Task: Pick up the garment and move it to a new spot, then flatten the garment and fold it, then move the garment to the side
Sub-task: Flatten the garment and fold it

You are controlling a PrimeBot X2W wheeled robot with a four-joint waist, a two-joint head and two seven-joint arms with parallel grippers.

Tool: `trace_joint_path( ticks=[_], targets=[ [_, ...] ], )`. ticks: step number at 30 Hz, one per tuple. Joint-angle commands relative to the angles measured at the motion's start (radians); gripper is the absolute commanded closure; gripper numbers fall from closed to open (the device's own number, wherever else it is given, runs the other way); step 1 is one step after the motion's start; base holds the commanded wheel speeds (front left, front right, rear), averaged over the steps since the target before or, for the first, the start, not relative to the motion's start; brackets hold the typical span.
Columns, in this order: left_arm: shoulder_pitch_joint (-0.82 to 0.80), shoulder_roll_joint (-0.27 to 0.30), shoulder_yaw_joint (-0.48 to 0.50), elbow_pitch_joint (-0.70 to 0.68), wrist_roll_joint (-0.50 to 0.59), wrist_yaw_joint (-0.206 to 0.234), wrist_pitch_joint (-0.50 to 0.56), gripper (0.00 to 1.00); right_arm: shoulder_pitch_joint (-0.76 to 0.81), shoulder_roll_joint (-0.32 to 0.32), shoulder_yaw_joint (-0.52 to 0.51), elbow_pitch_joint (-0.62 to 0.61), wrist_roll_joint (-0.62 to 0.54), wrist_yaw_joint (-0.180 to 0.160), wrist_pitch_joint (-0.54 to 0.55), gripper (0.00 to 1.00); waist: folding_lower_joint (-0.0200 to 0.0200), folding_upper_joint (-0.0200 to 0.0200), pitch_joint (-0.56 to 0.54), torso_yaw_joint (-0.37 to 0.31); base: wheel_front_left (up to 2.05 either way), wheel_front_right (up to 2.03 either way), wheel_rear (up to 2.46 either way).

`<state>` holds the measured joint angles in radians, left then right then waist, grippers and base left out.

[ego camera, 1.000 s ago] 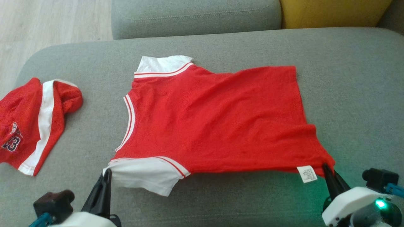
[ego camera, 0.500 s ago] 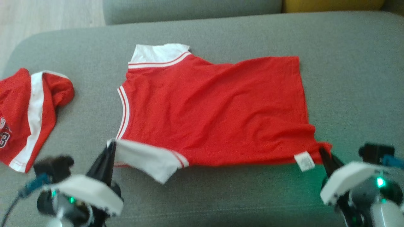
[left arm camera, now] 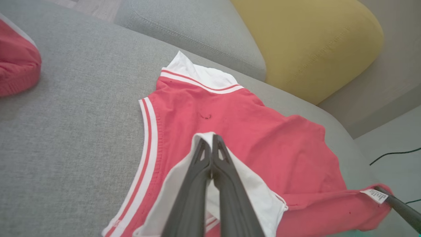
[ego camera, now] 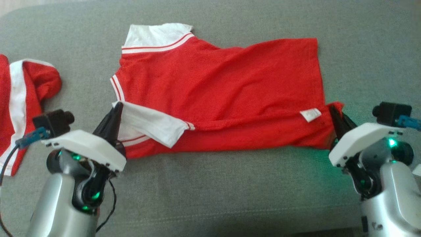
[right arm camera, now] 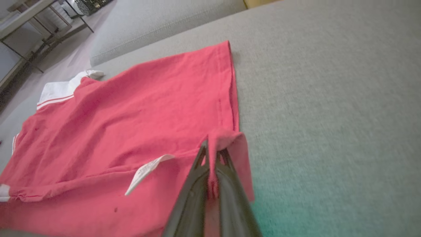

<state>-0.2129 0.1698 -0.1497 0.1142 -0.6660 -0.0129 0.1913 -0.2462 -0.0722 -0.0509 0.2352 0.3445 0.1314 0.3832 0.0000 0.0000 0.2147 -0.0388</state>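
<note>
Garment point(ego camera: 223, 85) label point(ego camera: 310, 114) print illegible

A wide grey fabric sofa seat point(ego camera: 230, 197) spreads out in front of me under soft, even light. Behind it a grey back cushion point(left arm camera: 197, 33) sits beside a mustard-yellow cushion point(left arm camera: 306, 42). Past the sofa's end a thin black cable point(left arm camera: 391, 153) trails over pale floor point(left arm camera: 394, 131), and a thin-legged table point(right arm camera: 29, 19) stands further off.

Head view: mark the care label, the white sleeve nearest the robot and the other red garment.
care label point(ego camera: 310, 114), head view, middle of the white tag.
white sleeve point(ego camera: 148, 121), head view, middle of its folded-over cloth.
other red garment point(ego camera: 39, 79), head view, its red bunched end.
</note>
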Motion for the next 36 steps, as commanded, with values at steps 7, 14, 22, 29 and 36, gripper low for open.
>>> trace_joint_path(
  ticks=[7,14,22,29,36],
  targets=[
    [-0.081,0.025,0.016,0.050,0.110,0.004,-0.157,0.00,-0.050,-0.017,0.070,-0.013,0.008,-0.001,-0.158,0.00,0.0000,0.0000,0.026,-0.005,0.00,0.00,0.00],
    [-0.026,0.035,0.005,0.011,0.244,0.059,-0.364,0.00,-0.002,-0.030,0.082,-0.121,-0.067,-0.001,-0.326,0.00,0.0000,0.0000,0.011,-0.010,0.00,0.00,0.00],
    [0.097,0.045,0.005,-0.077,0.329,0.120,-0.433,0.00,0.094,-0.023,0.115,-0.247,-0.173,-0.001,-0.419,0.00,0.0000,0.0000,-0.033,-0.013,0.00,0.00,0.00],
    [0.176,0.048,-0.009,-0.095,0.353,0.144,-0.437,0.00,0.171,-0.013,0.132,-0.280,-0.183,-0.001,-0.407,0.00,0.0000,0.0000,-0.061,-0.015,0.00,0.00,0.00],
    [0.202,0.044,-0.022,-0.093,0.344,0.148,-0.420,0.00,0.192,-0.004,0.128,-0.288,-0.172,-0.001,-0.399,0.00,0.0000,0.0000,-0.078,-0.013,0.00,0.00,0.00]
  ],
)
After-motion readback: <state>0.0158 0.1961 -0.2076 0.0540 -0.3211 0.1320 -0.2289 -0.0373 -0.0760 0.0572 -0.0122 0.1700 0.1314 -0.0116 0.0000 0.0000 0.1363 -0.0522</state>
